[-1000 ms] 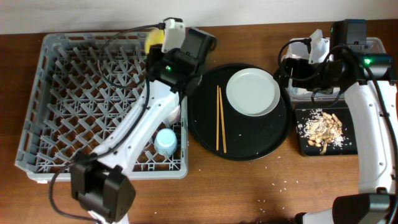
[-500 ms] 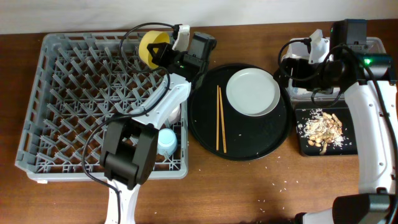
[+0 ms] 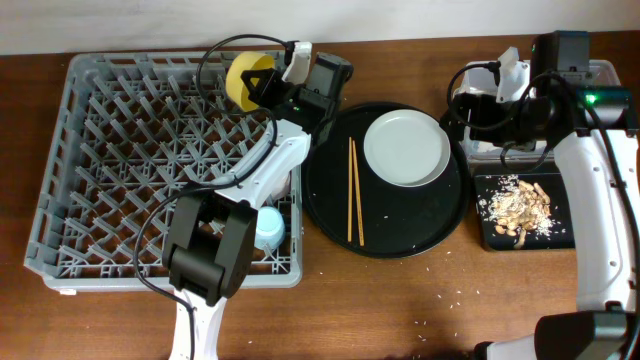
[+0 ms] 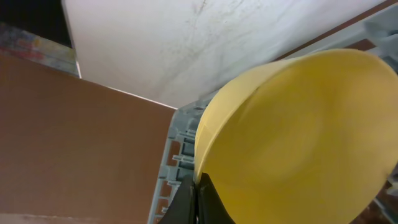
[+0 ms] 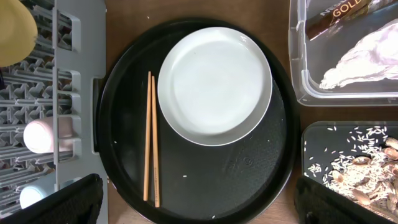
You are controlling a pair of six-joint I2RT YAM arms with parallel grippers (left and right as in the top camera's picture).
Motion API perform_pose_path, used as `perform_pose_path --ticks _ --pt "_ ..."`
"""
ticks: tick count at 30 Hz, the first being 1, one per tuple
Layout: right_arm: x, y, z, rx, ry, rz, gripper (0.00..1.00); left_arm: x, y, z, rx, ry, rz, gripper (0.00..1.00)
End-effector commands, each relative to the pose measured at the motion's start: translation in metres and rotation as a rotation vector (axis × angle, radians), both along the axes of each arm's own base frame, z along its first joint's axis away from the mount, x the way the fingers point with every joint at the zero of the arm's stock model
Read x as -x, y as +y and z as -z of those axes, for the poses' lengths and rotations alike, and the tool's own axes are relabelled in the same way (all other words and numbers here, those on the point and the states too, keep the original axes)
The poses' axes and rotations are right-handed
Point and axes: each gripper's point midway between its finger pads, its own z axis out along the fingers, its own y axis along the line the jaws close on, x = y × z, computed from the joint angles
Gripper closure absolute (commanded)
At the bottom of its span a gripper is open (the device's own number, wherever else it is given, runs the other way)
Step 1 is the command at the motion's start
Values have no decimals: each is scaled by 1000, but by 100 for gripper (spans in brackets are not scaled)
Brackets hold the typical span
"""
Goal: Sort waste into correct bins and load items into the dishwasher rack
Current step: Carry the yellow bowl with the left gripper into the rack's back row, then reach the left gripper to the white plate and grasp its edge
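My left gripper (image 3: pixel 264 86) is shut on the rim of the yellow bowl (image 3: pixel 244 78), holding it on edge over the back right of the grey dishwasher rack (image 3: pixel 110 150). The bowl fills the left wrist view (image 4: pixel 298 137), where the jaws (image 4: pixel 196 199) pinch its rim. A blue cup (image 3: pixel 268 226) and a pink cup (image 5: pixel 42 135) sit in the rack. The grey-white plate (image 3: pixel 406 148) and chopsticks (image 3: pixel 354 190) lie on the round black tray (image 3: pixel 330 200). My right gripper (image 5: pixel 199 205) is open and empty, high above that tray.
The clear tub (image 5: pixel 298 68) at the far right holds the brown wrapper (image 5: pixel 339 14) and white napkin (image 5: pixel 367 53). The flat black tray (image 3: pixel 490 235) in front of it holds food scraps (image 3: pixel 518 205). Crumbs dot the table front.
My left arm has swung and turned its wrist. The yellow bowl now shows on edge over the rack's back right corner. The right arm has not moved.
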Motion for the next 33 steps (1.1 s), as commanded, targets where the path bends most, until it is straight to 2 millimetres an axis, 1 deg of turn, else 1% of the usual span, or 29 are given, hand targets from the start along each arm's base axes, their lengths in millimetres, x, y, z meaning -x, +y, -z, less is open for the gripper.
perform_pose_path --ticks 1,4,10,11,12,13,16,17,20,21,22,23,25,26,27,28,29,30,32,33 --pt "-2 -3 -1 6 -2 11 2 -3 -11 22 -8 59 41 100" --pt "-2 -3 -1 7 -2 11 2 0 -21 26 -14 69 58 100" --pt "-2 -3 -1 7 -2 11 2 6 -38 27 -25 80 89 99" --pt "-2 -3 -1 6 -2 11 2 8 -40 27 -31 87 93 90" --pt "-2 -3 -1 7 -2 11 2 9 -41 27 -34 90 96 75" --pt "-2 -3 -1 6 -2 11 2 11 -44 29 -43 104 102 55" --pt "-2 -3 -1 7 -2 11 2 14 -49 30 -52 118 113 34" --pt "-2 -3 -1 7 -2 11 2 14 -49 30 -52 118 114 28" --pt "-2 -3 -1 7 -2 11 2 17 -54 25 -23 75 107 27" --pt "-2 -3 -1 6 -2 11 2 20 -60 17 27 31 114 26" --pt "-2 -3 -1 6 -2 11 2 21 -65 14 48 26 130 25" --pt "-2 -3 -1 7 -2 11 2 21 -72 12 81 30 162 24" --pt "-2 -3 -1 7 -2 11 2 25 -97 9 199 54 267 18" --pt "-2 -3 -1 7 -2 11 2 28 -109 8 270 65 316 13" --pt "-2 -3 -1 7 -2 11 2 33 -126 8 373 90 383 6" --pt "-2 -3 -1 6 -2 11 2 38 -141 9 461 122 439 3" --pt "-2 -3 -1 6 -2 11 1 49 -167 13 611 196 542 3" --pt "-2 -3 -1 6 -2 11 1 55 -180 14 682 239 598 3" --pt "-2 -3 -1 6 -2 11 2 72 -218 21 899 368 748 4" --pt "-2 -3 -1 7 -2 11 1 79 -228 23 980 407 778 4"
